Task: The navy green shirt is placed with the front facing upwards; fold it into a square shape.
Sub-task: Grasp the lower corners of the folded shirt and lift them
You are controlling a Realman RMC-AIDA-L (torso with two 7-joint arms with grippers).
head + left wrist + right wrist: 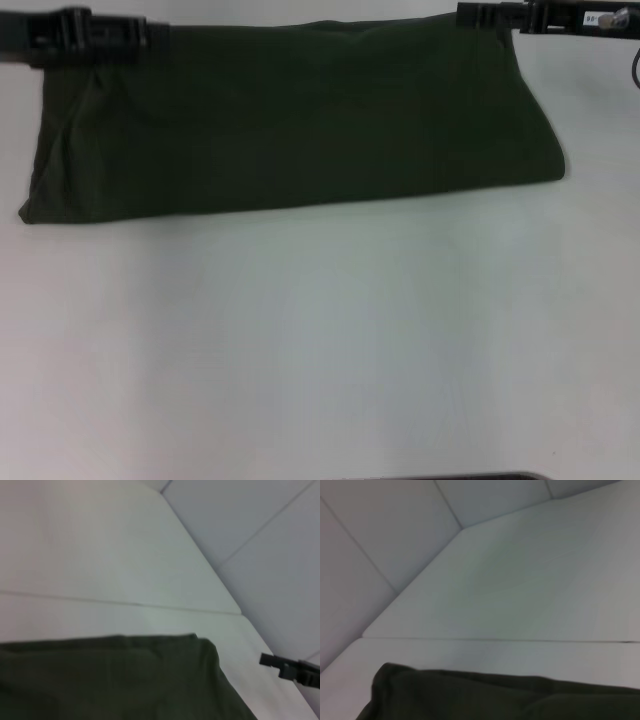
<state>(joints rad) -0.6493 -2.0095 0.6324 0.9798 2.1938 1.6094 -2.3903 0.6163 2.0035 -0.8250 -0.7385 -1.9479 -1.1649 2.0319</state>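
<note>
I had the navy green shirt [290, 120] lying as a long folded band across the far part of the bench [320, 340], long axis running side to side, no chest print showing, just plain dark cloth. Left gripper [100, 38] sat at the shirt's far left corner, right gripper [500, 14] at the far right corner, both at the far edge of the band, one per end, so neither arm was nearer overall. From the head view I couldn't tell if either pair of jaws was spread or pinching cloth; left looked right on the fabric edge, right touching or just beside it, can't say which.

Left wrist view showed the shirt [110, 680] edge below the camera, with the other arm's gripper [292, 670] farther off past the corner. Right wrist view showed the shirt [500, 700] edge and bare bench [520, 580] beyond, with wall panels [380, 540] behind that.

My read: shirt was partway folded, a wide strip, not yet square. Next fold probably needed the ends brought toward the middle along the long axis, or the far edge pulled toward me. Room: lots of open bench on the near side, plenty beyond the far edge too before the bench ended at the wall. Near left corner looked a bit rumpled, might skew the fold
</note>
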